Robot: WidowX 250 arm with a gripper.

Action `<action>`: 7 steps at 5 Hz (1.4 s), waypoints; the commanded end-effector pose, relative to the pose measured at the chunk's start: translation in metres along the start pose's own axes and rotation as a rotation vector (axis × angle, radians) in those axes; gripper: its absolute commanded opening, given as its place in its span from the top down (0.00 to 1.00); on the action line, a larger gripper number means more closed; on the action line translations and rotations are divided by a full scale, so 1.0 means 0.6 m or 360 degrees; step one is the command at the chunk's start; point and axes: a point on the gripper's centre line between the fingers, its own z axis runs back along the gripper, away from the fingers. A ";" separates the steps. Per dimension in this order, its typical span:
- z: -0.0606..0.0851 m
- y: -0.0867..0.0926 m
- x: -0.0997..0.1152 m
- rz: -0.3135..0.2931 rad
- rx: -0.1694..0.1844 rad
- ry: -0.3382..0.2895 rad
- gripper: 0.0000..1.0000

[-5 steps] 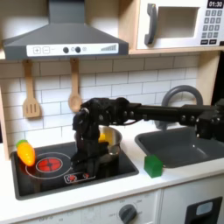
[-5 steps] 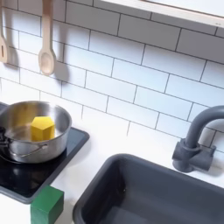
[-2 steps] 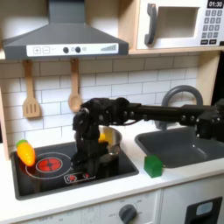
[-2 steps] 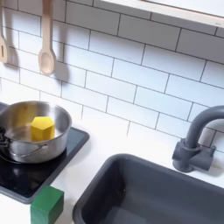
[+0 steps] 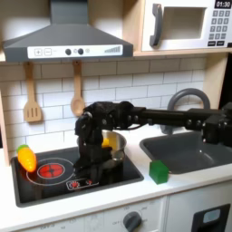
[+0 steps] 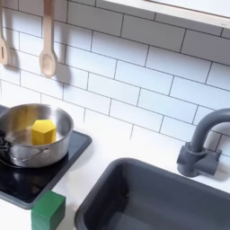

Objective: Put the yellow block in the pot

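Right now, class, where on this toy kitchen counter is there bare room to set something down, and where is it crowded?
Free: the white counter strip between the stovetop and the sink, behind the green cube; also the sink basin. Crowded: the stovetop, with the pot holding the yellow block, the arm over it and the toy vegetable.

The microwave (image 5: pixel 186 25), at the top right corner of the first exterior view, carries a small clock display (image 5: pixel 222 4) in the upper right corner of its control panel, reading "01:30". Below it sits a keypad (image 5: pixel 218 27) of small buttons whose markings are too blurred to read. The range hood (image 5: pixel 68 41) has symbols on its front panel (image 5: pixel 69 52), also too small to make out. In the second exterior view, nothing readable appears on any surface.
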 end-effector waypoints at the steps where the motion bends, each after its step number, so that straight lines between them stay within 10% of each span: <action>1: 0.059 -0.012 0.009 -0.0046 -0.0037 -0.0163 1.00; 3: 0.114 -0.019 0.003 -0.0044 -0.0099 -0.0305 1.00; 4: 0.133 -0.018 0.007 -0.0003 -0.0076 -0.0404 0.00; 7: 0.142 0.015 0.061 0.0095 -0.0146 -0.0693 0.00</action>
